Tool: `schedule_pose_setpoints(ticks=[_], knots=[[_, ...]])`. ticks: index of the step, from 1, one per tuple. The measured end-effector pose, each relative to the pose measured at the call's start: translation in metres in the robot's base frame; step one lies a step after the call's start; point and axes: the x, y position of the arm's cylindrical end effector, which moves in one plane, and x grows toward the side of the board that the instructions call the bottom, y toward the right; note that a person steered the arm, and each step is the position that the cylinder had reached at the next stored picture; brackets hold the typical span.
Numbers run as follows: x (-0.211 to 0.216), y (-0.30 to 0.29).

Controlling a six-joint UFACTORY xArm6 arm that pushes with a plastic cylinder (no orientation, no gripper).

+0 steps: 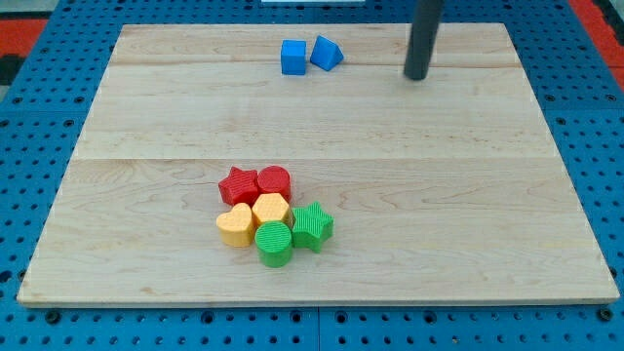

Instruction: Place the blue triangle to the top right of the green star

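Observation:
The blue triangle [326, 53] lies near the view's top, just right of a blue cube [292, 58] and touching or nearly touching it. The green star [313, 225] sits at the lower middle, at the right edge of a cluster of blocks. My tip [417, 75] rests on the board near the top, to the right of the blue triangle with a clear gap between them, and far above and right of the green star.
The cluster by the star holds a red star [238, 184], a red cylinder [275, 181], a yellow hexagon [270, 209], a yellow heart [235, 224] and a green cylinder [275, 243]. The wooden board [487, 195] lies on a blue pegboard.

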Motion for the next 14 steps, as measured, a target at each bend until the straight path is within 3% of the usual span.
schedule_pose_setpoints(ticks=[1,2,3,4,6,11,12,14], knots=[[-0.039,-0.064],[-0.05,-0.164],[-0.029,-0.201],[-0.02,-0.201],[-0.034,-0.131],[0.074,-0.169],[0.103,-0.156],[0.119,-0.115]])
